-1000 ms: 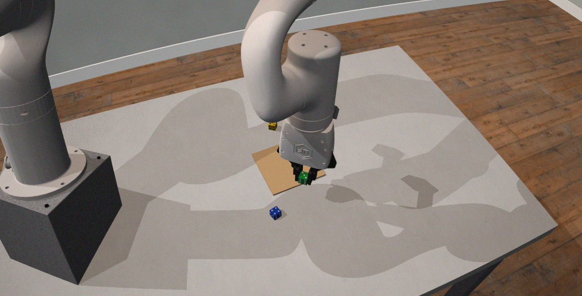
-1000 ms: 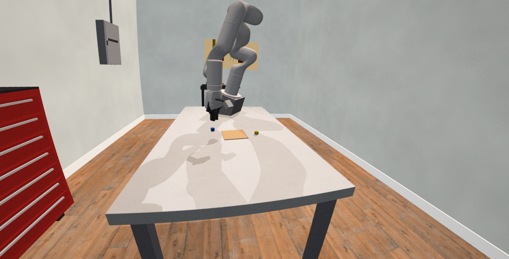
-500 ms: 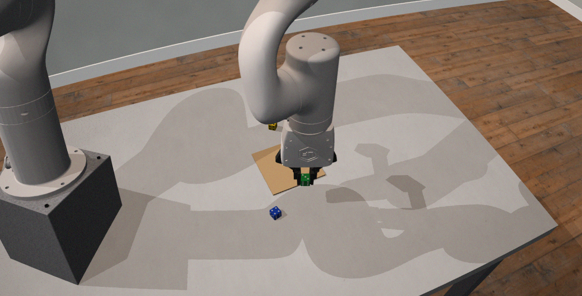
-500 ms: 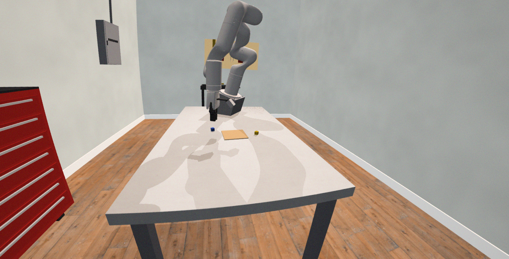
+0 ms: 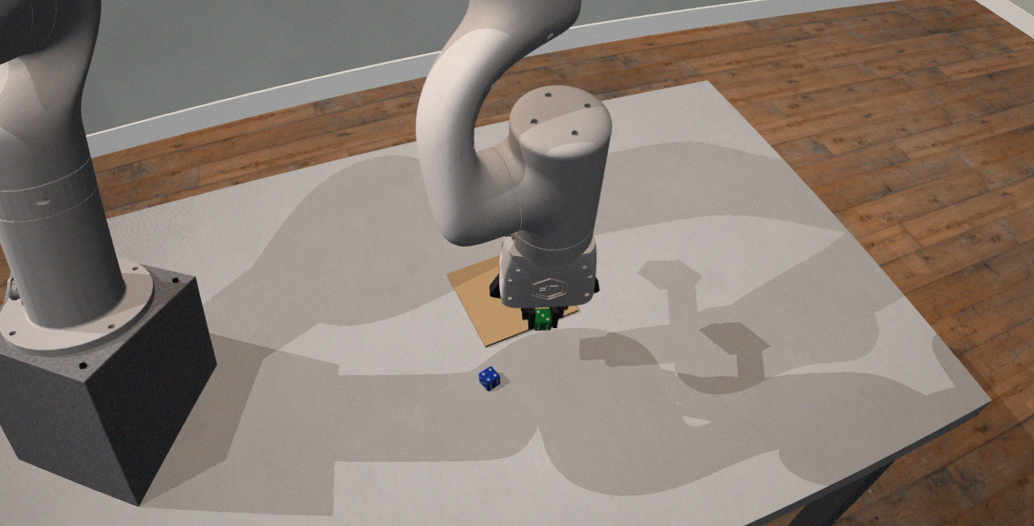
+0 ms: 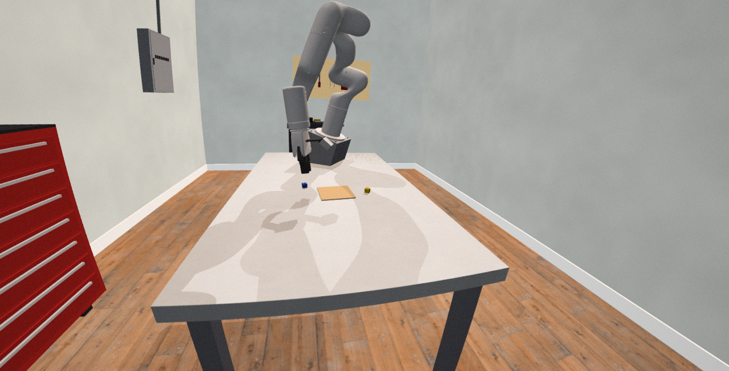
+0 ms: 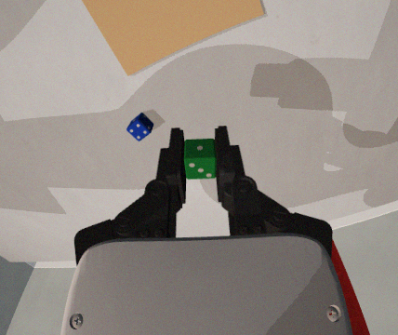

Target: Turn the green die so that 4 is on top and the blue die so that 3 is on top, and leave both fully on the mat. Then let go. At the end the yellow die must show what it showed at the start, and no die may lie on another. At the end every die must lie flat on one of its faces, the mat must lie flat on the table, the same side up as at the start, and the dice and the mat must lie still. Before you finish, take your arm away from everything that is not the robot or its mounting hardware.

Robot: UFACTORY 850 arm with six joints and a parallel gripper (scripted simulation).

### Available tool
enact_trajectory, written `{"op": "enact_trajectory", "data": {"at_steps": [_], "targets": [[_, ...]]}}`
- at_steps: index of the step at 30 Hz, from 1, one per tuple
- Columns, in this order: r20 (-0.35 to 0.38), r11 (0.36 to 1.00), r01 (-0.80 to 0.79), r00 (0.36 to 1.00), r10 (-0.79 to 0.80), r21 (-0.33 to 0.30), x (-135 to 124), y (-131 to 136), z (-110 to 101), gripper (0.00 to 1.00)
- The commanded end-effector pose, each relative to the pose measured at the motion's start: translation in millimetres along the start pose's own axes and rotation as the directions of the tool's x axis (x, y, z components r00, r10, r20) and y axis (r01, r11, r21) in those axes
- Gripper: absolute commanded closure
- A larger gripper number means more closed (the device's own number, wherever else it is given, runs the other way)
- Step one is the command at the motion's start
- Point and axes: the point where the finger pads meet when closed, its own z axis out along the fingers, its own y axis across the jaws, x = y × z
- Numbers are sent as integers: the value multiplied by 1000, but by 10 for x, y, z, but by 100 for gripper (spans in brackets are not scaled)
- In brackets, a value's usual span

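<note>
While we are holding the small green cube-shaped die [image 5: 543, 317] [image 7: 200, 158] above the pale table [image 5: 405, 422] [image 6: 331, 246] [image 7: 46, 154], just below centre in the top view, the gripper's black fingers [image 5: 543, 315] [image 6: 305, 170] are clamping two opposite side faces. In the middle of the wrist view it is showing us a face with one pip and a face with three. We are judging it light and stiff, probably hard plastic, unlikely to suffer from a modest squeeze but perhaps slippery on its smooth faces. For that reason we are favouring full pad contact on parallel faces, centred so the cube isn't pivoting; a corner pinch would be risking a twist. The small blue die with white pips [image 5: 489, 378] [image 6: 304, 185] [image 7: 139, 127] is resting on the table, lower centre in the top view, outside the thin flat tan mat [image 5: 481, 305] [image 6: 336, 192] [image 7: 176, 33], and is likely calling for the same hold across opposite sides. Because the mat is looking thin and may be sliding if dragged, we are preferring a low, level release. The small yellow die with dark pips [image 6: 367, 190], right of the mat in the exterior view, is needing no handling.
</note>
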Motion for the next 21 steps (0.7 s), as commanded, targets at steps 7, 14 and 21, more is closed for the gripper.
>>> {"op": "enact_trajectory", "data": {"at_steps": [7,14,21], "targets": [[-331,1000,4,943,-11,-23,-51,3,-25,85],[-546,1000,3,838,-14,-20,-87,-11,-24,85],[-705,1000,3,709,-16,-19,-119,-18,-25,85]]}}
